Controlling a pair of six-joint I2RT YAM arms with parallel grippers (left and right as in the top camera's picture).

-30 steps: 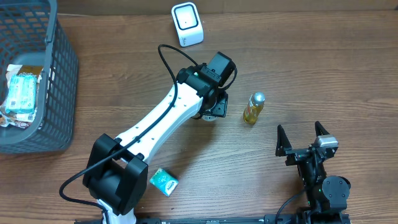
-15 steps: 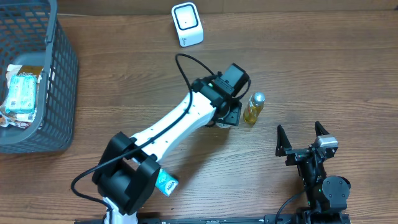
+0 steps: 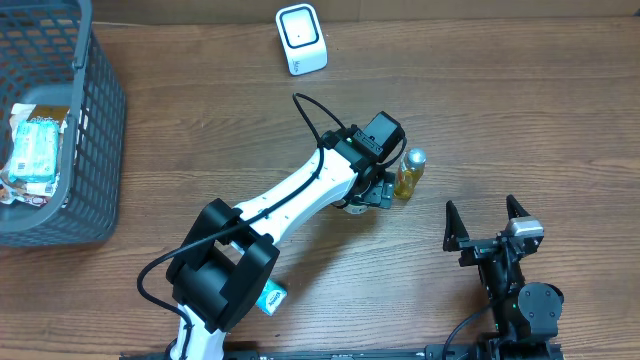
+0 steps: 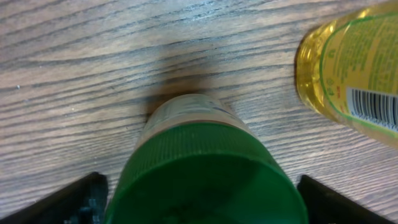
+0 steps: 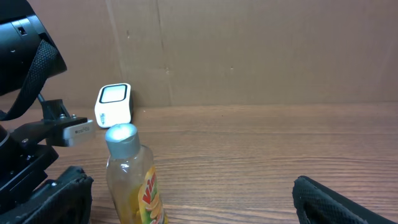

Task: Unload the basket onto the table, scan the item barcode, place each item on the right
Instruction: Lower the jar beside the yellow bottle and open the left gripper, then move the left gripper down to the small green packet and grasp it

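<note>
At table centre: green-capped bottle between the spread left fingers

Left gripper [image 4: 199, 190] hangs over the upright green-capped bottle [image 4: 199, 158], jaws wide apart either side of the cap (contact not discernible). A yellow silver-capped bottle [image 3: 408, 173] stands just beside at 3 o'clock, barcode showing. The white barcode scanner [image 3: 301, 38] sits well off at 11 o'clock, the basket [image 3: 95, 120] at 9, a teal box [image 3: 268, 295] at 7. The right gripper [image 3: 482, 208], spread and empty, is at 4.

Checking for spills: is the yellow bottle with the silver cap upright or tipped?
Upright: in the right wrist view the yellow bottle stands with its silver cap on top.
</note>
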